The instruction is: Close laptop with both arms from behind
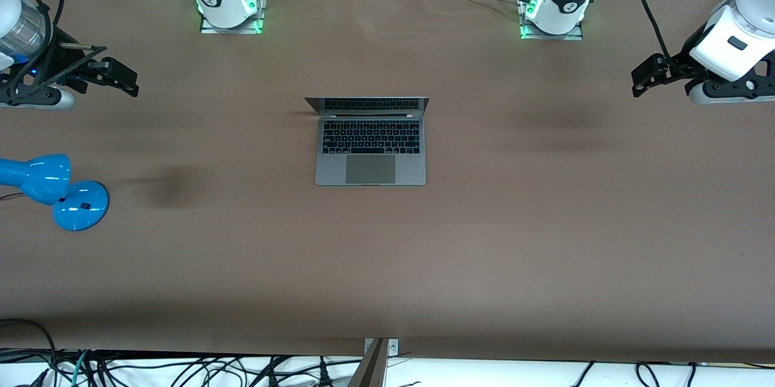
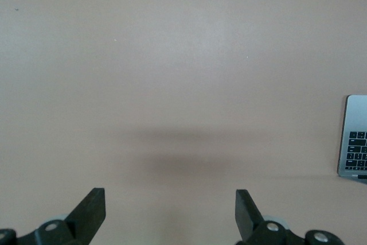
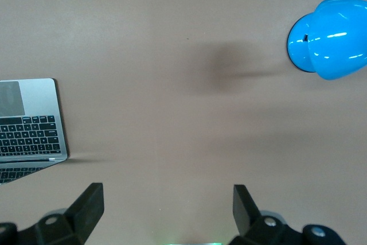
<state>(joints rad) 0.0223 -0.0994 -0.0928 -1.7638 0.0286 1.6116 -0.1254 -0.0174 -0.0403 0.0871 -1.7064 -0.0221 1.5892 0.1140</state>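
The space-grey laptop (image 1: 370, 148) lies open in the middle of the brown table (image 1: 545, 241), its screen upright at the edge toward the arm bases and facing the front camera. Its corner also shows in the left wrist view (image 2: 356, 139) and in the right wrist view (image 3: 28, 127). My left gripper (image 1: 642, 78) hangs open and empty over the left arm's end of the table, well away from the laptop; its fingers stand wide apart in the left wrist view (image 2: 170, 213). My right gripper (image 1: 124, 79) hangs open and empty over the right arm's end, also shown in the right wrist view (image 3: 168, 210).
A blue desk lamp (image 1: 57, 190) lies on the table at the right arm's end, nearer the front camera than my right gripper; it also shows in the right wrist view (image 3: 330, 38). Cables hang along the table edge nearest the front camera (image 1: 181, 369).
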